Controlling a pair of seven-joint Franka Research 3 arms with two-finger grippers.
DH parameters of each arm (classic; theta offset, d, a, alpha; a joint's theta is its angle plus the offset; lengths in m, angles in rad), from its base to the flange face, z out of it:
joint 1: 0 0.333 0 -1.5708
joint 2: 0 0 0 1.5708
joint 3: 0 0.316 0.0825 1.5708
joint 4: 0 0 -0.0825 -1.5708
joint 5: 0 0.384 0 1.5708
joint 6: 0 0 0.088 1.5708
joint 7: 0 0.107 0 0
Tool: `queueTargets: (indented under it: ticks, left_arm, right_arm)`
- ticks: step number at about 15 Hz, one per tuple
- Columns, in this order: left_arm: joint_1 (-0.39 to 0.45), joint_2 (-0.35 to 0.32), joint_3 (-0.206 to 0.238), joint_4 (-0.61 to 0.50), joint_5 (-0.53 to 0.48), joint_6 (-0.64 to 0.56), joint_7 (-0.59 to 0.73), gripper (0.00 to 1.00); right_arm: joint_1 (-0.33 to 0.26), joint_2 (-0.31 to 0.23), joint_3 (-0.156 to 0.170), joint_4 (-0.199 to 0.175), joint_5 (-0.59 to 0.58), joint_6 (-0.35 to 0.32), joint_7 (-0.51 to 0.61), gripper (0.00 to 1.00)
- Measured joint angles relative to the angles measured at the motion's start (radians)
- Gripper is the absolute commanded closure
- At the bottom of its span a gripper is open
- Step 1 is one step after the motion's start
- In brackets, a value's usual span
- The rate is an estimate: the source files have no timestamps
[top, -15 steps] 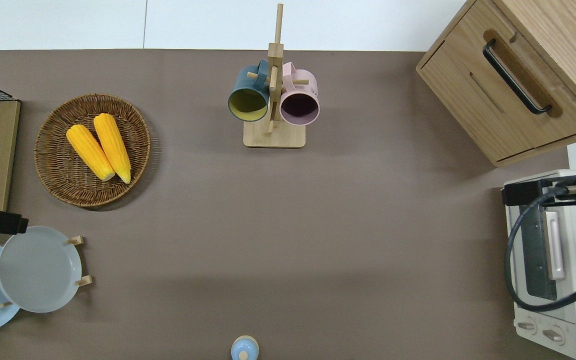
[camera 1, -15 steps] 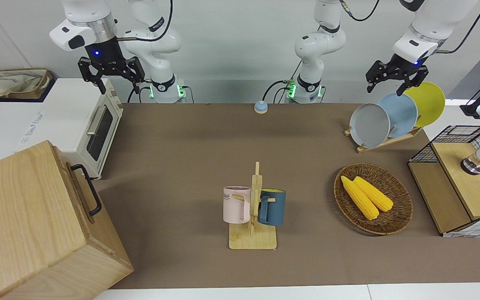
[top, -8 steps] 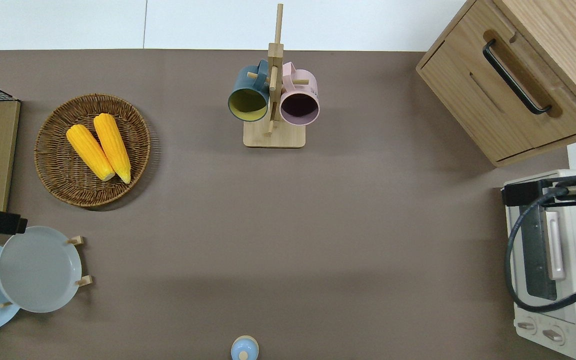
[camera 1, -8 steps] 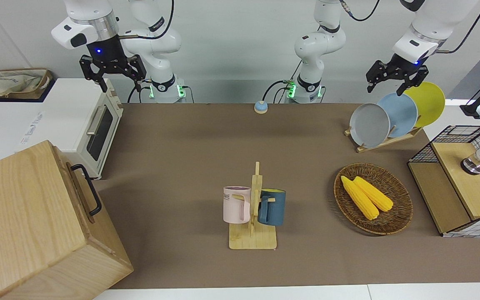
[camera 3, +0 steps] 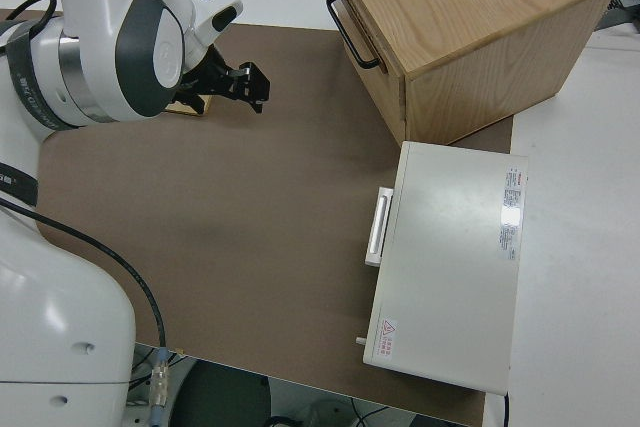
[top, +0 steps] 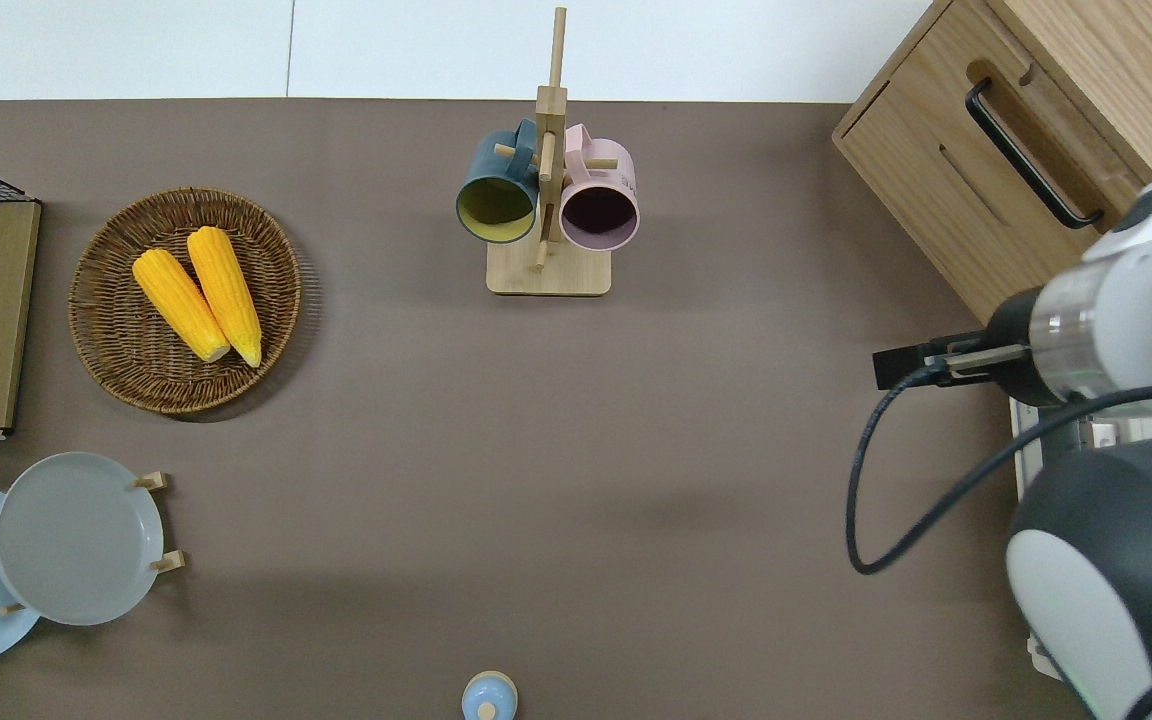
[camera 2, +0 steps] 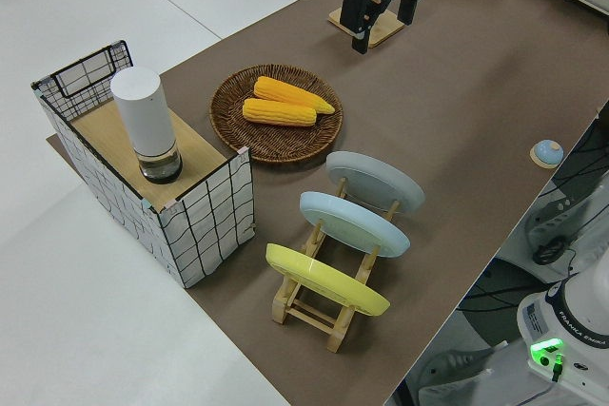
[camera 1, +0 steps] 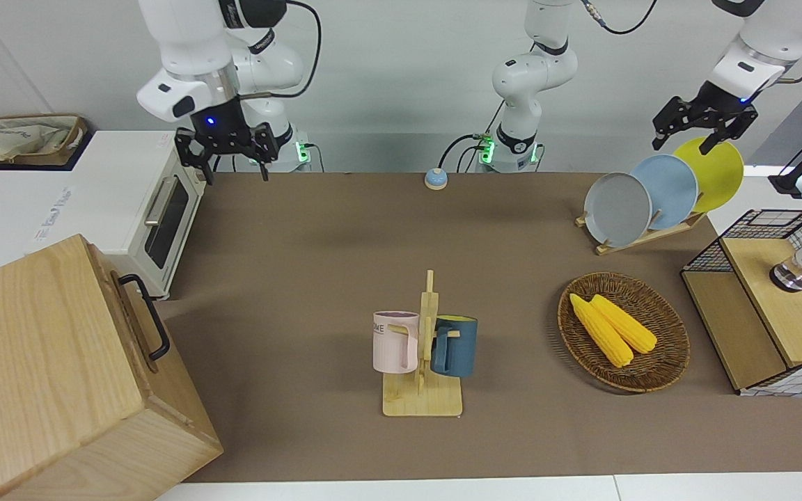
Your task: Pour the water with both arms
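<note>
The mug rack point(camera 1: 423, 362) stands in the middle of the brown worktop point(camera 1: 345, 257), on the side far from the robots. A pink mug point(camera 1: 395, 341) and a dark blue mug point(camera 1: 454, 345) hang on it, one on each side.

The right pincer point(camera 1: 230, 163) is up in the air. It hangs over bare worktop next to the white toaster oven point(camera 1: 154, 209), closer to the robots than the mug rack and toward the right arm's end. Its two fingers are spread wide and hold nothing.

The left pincer point(camera 1: 695, 136) is up high too, at the left arm's end of the worktop, above the space between the corn basket and the plate rack point(camera 1: 641, 233). Its fingers are spread apart and hold nothing.

A round basket point(camera 1: 665, 348) with two corn cobs point(camera 1: 613, 328) sits beside the mug rack, toward the left arm's end. A wooden box point(camera 1: 60, 376) with a black handle sits toward the right arm's end.
</note>
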Motion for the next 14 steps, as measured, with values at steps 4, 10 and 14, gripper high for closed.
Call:
queueTargets:
  ticks: [4, 10, 14]
  left_arm:
    - [0.005, 0.034, 0.171, 0.009, 0.0, 0.033, 0.163, 0.0]
    - [0.006, 0.078, 0.336, 0.017, 0.0, 0.13, 0.371, 0.0]
    - [0.006, 0.082, 0.352, 0.02, 0.0, 0.247, 0.372, 0.0]
  right_arm:
    - [0.01, 0.062, 0.103, -0.106, 0.0, 0.208, 0.094, 0.013]
    - [0.037, 0.145, 0.176, -0.175, -0.052, 0.486, 0.17, 0.019]
    - [0.056, 0.244, 0.177, -0.165, -0.171, 0.636, 0.189, 0.057]
